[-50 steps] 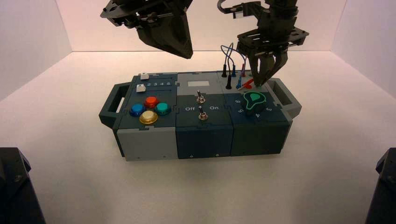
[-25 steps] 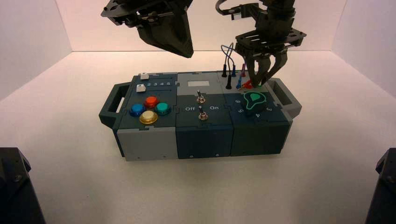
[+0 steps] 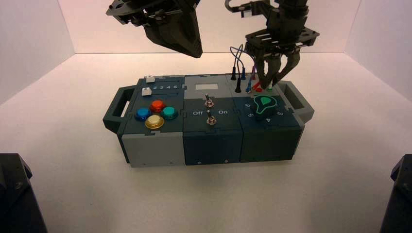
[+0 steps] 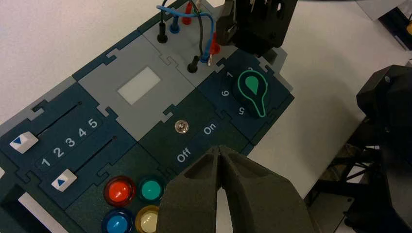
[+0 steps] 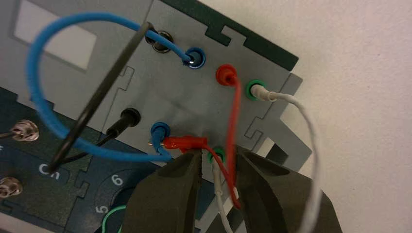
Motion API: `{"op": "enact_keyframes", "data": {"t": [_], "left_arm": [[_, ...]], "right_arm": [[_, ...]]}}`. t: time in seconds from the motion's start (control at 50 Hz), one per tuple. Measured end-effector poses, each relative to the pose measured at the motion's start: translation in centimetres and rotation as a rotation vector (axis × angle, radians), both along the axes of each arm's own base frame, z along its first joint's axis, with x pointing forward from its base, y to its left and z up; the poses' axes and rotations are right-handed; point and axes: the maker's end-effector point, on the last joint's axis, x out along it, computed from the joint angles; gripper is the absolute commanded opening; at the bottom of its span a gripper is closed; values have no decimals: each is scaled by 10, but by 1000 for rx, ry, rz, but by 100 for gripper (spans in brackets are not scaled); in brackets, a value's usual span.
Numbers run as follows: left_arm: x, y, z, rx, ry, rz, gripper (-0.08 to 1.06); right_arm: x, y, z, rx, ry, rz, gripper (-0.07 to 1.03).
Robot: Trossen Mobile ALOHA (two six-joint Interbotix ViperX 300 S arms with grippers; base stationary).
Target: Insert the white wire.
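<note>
The white wire (image 5: 311, 145) arches off the back right corner of the box (image 3: 145, 145). One white plug sits in the far green socket (image 5: 256, 91). The other white plug (image 5: 217, 175) stands with its tip in the near green socket (image 5: 218, 155), beside the knob. My right gripper (image 5: 218, 156) is open, its fingers on either side of that plug without touching it; in the high view the right gripper (image 3: 272, 81) hovers just above the wire panel. The left gripper (image 4: 219, 150) is shut, empty, and parked high over the box's middle.
A red wire (image 5: 236, 121) runs from its red socket through the gap between my right fingers, and its other red plug (image 5: 182, 142) lies loose on the panel. Blue and black wires (image 5: 39, 97) loop over the sockets alongside. The green knob (image 3: 265, 103) is just in front.
The right gripper has opened, letting go of the white plug, and has lifted slightly off the panel. The left arm has not moved.
</note>
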Motion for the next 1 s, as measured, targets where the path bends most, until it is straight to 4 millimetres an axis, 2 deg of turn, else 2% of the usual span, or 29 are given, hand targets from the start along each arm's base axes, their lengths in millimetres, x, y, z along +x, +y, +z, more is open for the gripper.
{"op": "enact_keyframes", "data": {"t": [0.1,0.42,0.6,1.0], "left_arm": [[0,-1,1,-2,-3,-1,-3],[0,0,0,1,-2,-2,-3],[0,0,0,0,-1,-1,-3],[0,0,0,8,-8,-15,-3]], "right_arm": [[0,-1,2,2,-4,-3,33],[-4,-3,2,-10,17,-4,19],[-5,-3,2,-14,21,0,-2],[-5,-3,0,-14,24,1,-2]]}}
